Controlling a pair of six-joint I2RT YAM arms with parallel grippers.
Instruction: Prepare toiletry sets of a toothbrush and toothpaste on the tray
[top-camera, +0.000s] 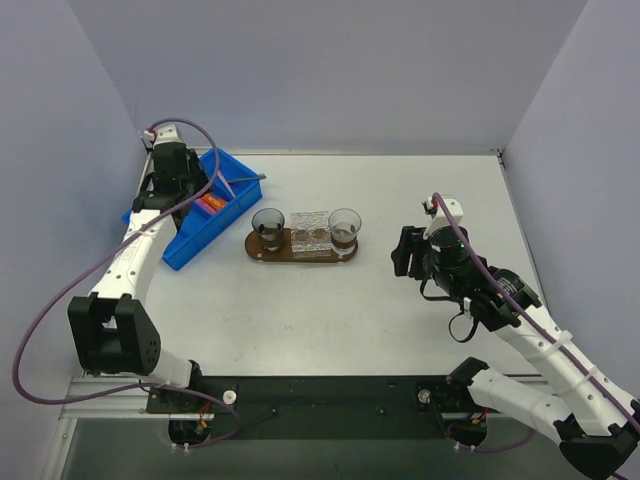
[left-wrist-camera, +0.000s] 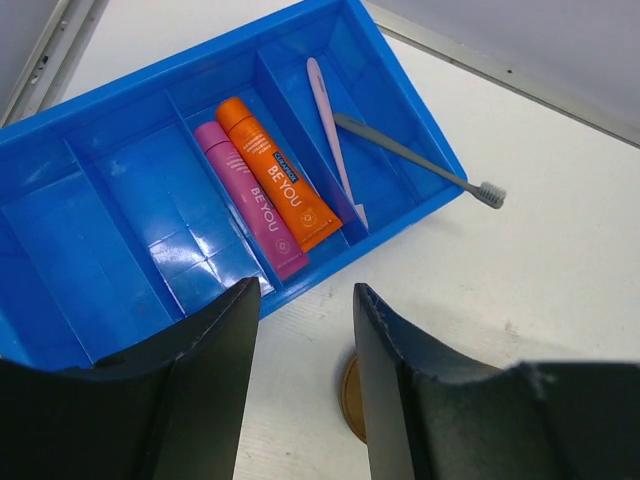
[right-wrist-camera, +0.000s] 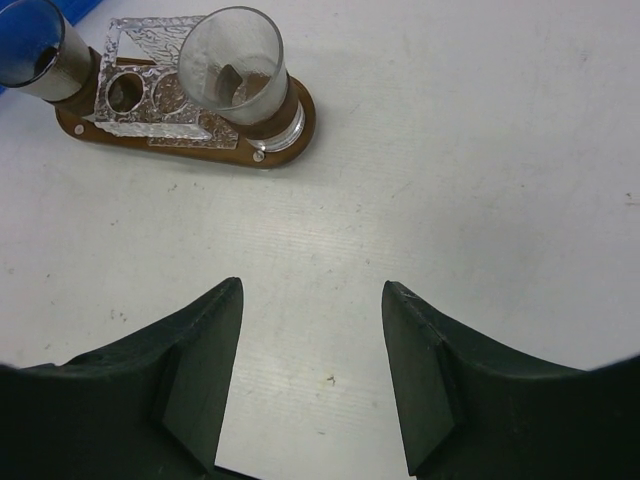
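**Pick lined up: toothpaste waiting to be taken from the bin**
The left gripper (left-wrist-camera: 305, 300) is held spread and empty above the blue bin (left-wrist-camera: 60, 230) at far left, where the toothpaste (left-wrist-camera: 275, 175) lies beside a pink tube (left-wrist-camera: 250, 200). The jaws are best lowered across its width, clear of the divider. The right gripper (right-wrist-camera: 312, 300) is held spread and empty, right of the tray (right-wrist-camera: 295, 140).
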